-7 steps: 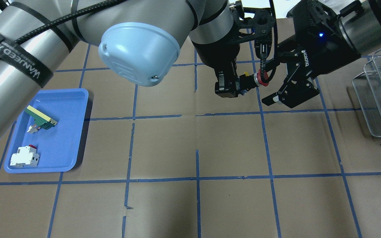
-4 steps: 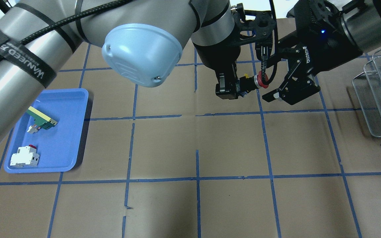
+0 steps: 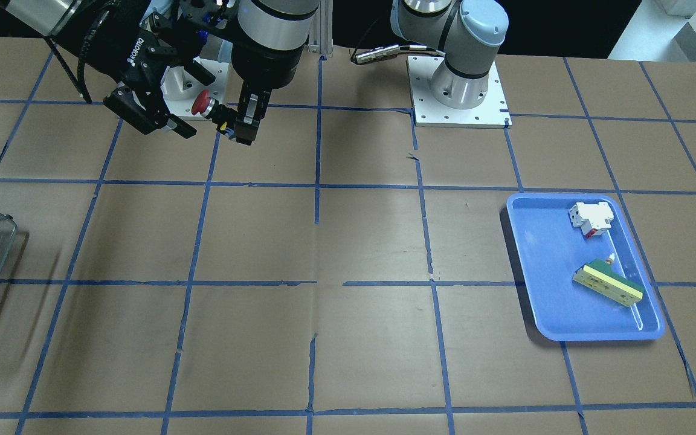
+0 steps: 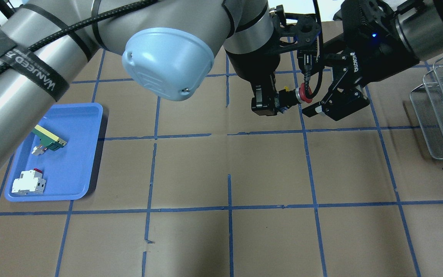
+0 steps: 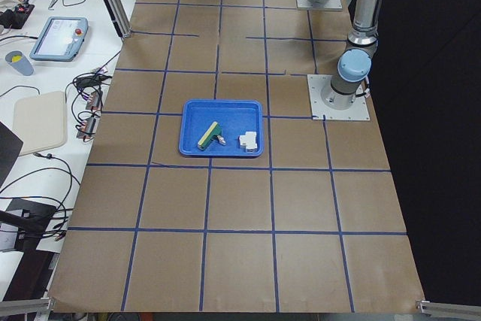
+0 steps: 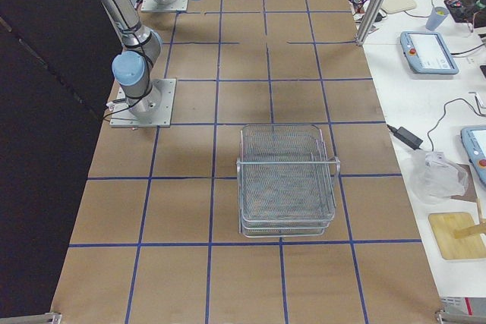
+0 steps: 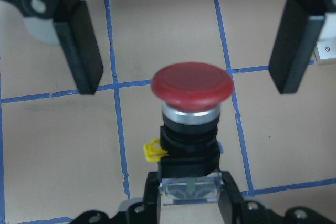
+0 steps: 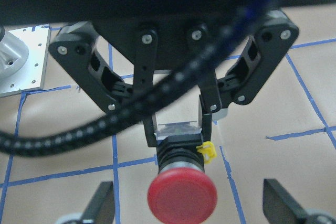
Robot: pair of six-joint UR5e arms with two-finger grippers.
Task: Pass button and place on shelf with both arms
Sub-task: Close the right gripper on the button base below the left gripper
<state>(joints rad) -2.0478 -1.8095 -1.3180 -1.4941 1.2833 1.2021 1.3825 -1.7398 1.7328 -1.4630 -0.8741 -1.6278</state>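
Mid-handover, the left gripper [image 8: 178, 128] clamps the button [image 7: 191, 85] by its rear block above the table [image 4: 267, 173], while the right gripper [image 7: 189, 51], spread wide and seemingly astride the red cap, must close before any release.

Small push button [image 7: 190, 129]: glossy red mushroom cap, silver collar, black barrel, yellow clip at 9 o'clock off the barrel, pale see-through rear block. Left gripper [image 8: 178, 128] black; right gripper [image 7: 186, 77] black, white lettering, blue light. Tubular arm [image 4: 102, 23] silver-grey, light-blue joint cap [image 4: 167, 61], black strap with white lettering. Table [image 4: 267, 173] brown, blue tape grid. Blue plastic tray [image 4: 71, 161] at 8 o'clock in the overhead view: white block with red tip [image 4: 28, 182], green-and-cream flat bar [image 4: 48, 137]. Wire-mesh shelf [image 4: 440, 130] silver.
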